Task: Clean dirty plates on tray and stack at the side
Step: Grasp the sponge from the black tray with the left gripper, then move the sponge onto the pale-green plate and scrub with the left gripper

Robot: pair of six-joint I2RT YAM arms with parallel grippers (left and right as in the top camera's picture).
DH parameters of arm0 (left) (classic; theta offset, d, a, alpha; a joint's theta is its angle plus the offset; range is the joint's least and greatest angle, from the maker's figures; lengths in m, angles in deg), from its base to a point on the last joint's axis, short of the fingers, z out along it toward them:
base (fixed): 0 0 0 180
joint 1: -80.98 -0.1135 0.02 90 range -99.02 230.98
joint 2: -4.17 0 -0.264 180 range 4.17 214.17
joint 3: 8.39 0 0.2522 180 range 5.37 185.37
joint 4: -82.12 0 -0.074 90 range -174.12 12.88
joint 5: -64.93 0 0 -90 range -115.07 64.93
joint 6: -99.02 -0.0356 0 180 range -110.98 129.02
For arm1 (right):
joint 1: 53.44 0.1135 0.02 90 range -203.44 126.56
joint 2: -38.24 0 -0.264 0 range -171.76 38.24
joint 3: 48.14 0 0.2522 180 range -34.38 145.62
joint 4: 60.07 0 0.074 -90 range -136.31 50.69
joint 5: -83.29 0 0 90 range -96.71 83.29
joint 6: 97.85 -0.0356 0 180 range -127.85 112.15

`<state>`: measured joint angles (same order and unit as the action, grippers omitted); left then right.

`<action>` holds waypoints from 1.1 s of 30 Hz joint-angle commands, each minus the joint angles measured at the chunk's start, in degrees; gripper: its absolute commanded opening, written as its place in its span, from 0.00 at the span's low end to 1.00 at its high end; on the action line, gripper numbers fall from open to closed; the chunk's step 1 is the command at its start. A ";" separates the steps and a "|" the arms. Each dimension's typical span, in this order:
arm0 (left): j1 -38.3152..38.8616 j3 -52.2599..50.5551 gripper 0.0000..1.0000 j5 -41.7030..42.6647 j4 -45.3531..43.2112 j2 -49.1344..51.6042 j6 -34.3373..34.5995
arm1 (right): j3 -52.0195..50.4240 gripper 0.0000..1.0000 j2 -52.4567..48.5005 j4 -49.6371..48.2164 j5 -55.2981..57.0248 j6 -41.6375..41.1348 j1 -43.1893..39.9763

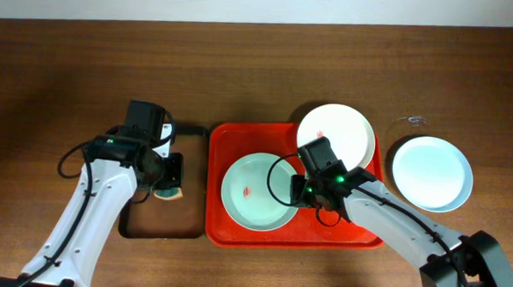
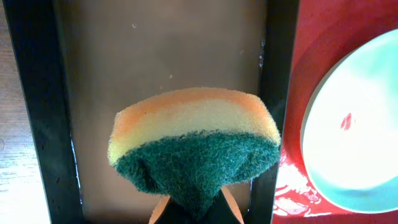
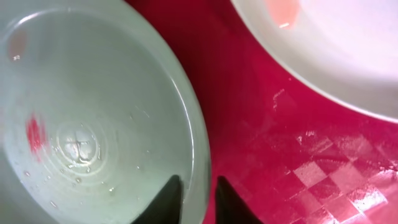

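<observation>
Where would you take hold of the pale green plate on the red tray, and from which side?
Pinch the pale green plate at its right-hand rim, from above, one finger inside and one outside. It lies flat in the red tray, so only the upturned rim offers a lip.

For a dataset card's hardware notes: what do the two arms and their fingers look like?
The left arm and right arm have white tubular links with black joints and black wrist housings. Each shows a small green light and loose black cable loops. The right gripper has dark fingers tapering to points.
</observation>
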<state>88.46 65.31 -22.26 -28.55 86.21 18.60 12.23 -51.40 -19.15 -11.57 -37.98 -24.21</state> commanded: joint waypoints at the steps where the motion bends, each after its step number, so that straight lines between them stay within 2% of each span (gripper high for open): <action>1: 0.79 1.33 0.00 0.46 0.17 3.10 -1.20 | 0.55 0.25 -0.46 -0.04 1.51 -0.09 0.00; 3: 2.27 1.33 0.00 0.44 -1.11 7.37 -1.46 | 0.55 0.28 -0.85 -0.37 1.49 -0.09 0.00; 9: 3.50 1.33 0.00 0.42 -5.03 19.50 -1.60 | 0.55 0.29 -0.85 -0.33 1.49 -0.09 0.00; 12: 3.50 1.33 0.00 0.44 -6.47 22.93 -1.60 | 0.55 0.34 -0.85 -0.35 1.49 -0.09 0.00; 14: 3.50 1.33 0.00 0.42 -6.54 23.21 -1.60 | 0.55 0.34 -0.85 -0.33 1.49 -0.09 0.00; 16: 3.50 1.57 0.00 0.37 -6.29 22.82 -1.60 | 0.55 0.14 -0.85 -0.35 1.49 -0.09 0.00; 18: 3.50 3.23 0.00 0.17 -4.61 21.49 -1.60 | 0.55 0.09 -0.85 -0.33 1.46 -0.09 0.00; 19: 3.50 4.31 0.00 -0.37 -3.72 20.39 -1.57 | 0.55 0.28 -0.85 -0.33 1.46 -0.09 0.00; 20: 3.50 5.09 0.00 -0.98 -3.19 19.19 -1.57 | 0.55 0.36 -0.85 -0.33 1.46 -0.09 0.00; 21: 3.50 5.73 0.00 -1.18 -2.73 17.66 -1.57 | 0.55 0.36 -0.87 -0.33 1.49 -0.11 0.00; 22: 3.50 6.19 0.00 -1.14 -2.45 16.22 -1.57 | 0.55 0.30 -1.49 -0.39 1.49 -0.24 0.00; 24: 3.50 7.02 0.00 -1.14 -1.95 14.53 -1.53 | 0.55 0.24 -2.97 -0.83 0.98 -0.50 -0.07; 26: 3.50 9.92 0.00 -2.56 1.86 14.21 -1.55 | 0.61 0.04 -2.97 -0.87 0.55 -0.52 -0.04; 33: 4.70 11.58 0.00 -8.24 2.80 14.21 -1.53 | 1.31 0.04 -2.97 -0.55 -2.56 -3.17 -0.07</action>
<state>91.96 75.87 -28.23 -25.56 101.56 17.95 12.34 -54.05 -19.92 -13.34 -39.64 -24.21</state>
